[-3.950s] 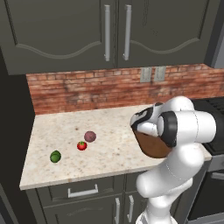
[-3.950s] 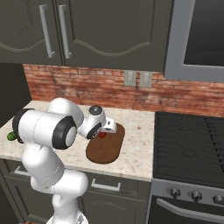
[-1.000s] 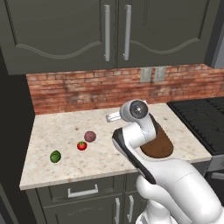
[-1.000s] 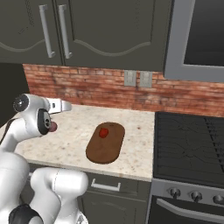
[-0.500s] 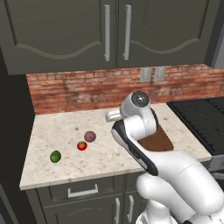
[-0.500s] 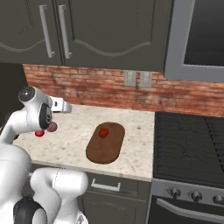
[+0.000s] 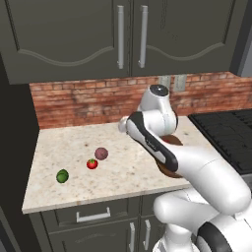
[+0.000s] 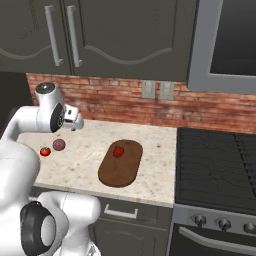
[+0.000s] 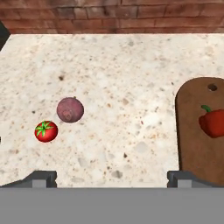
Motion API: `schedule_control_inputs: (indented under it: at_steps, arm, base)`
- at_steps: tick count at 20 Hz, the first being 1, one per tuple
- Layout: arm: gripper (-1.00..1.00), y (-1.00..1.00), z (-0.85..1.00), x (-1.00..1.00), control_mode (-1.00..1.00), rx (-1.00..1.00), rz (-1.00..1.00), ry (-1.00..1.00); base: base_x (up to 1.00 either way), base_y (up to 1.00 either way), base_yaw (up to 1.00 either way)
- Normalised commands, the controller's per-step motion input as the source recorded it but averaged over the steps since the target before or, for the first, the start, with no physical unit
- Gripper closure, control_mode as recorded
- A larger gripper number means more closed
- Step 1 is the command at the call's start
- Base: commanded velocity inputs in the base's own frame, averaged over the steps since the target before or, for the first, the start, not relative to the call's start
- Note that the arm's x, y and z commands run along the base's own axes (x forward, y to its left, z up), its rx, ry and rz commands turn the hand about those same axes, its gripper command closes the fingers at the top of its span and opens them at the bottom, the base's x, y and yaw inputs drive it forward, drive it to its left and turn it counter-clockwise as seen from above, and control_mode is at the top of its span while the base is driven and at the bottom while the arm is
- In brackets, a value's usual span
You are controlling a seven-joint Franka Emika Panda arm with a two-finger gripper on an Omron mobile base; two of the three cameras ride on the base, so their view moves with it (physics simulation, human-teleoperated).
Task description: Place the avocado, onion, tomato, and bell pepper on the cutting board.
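My gripper (image 9: 111,177) hangs above the counter with nothing in it, jaws spread as wide as they go, one tip at each lower corner of my hand view. Between them lies bare speckled countertop (image 9: 131,131), open room all the way to the brick wall (image 9: 113,15). Nearest on my left is the tomato (image 9: 46,131), and just beside it, a little farther on, the onion (image 9: 70,110); the two sit close but I cannot tell whether they touch. On my right the cutting board (image 9: 194,144) shows its rounded end with a small hole, and the bell pepper (image 9: 212,121) lies on it, well inside the near rim.

From the left base view, the avocado (image 7: 62,175) rests alone near the front edge of the counter, apart from the tomato (image 7: 92,164) and onion (image 7: 101,153). From the right base view, the board (image 8: 120,163) lies towards the stove (image 8: 220,165), with a strip of clear stone on each side.
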Motion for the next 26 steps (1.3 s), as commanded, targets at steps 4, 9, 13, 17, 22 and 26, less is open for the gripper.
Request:
schedule_control_inputs:
  at_steps: [4,9,13,17,22,26]
  arm:
    - [-1.00,0.01,0.00,0.01,-1.00,0.11,0.00,0.23]
    - [-1.00,0.24,-0.10,-0.02,-1.00,0.02,0.00,0.07]
    - [-1.00,0.43,-0.39,0.00,-1.00,0.00,0.00,0.00]
    - [-1.00,0.38,-0.35,0.00,-1.00,0.00,0.00,0.00]
    - [-1.00,0.27,-0.03,0.00,-1.00,0.00,0.00,0.00]
    - [-1.00,0.22,0.04,0.00,-1.00,0.00,0.01,0.00]
  base:
    - [0.00,0.00,0.00]
    - [0.00,0.00,0.00]
    - [0.00,0.00,0.00]
    - [0.00,0.00,0.00]
    - [0.00,0.00,0.00]
    - [0.00,0.00,0.00]
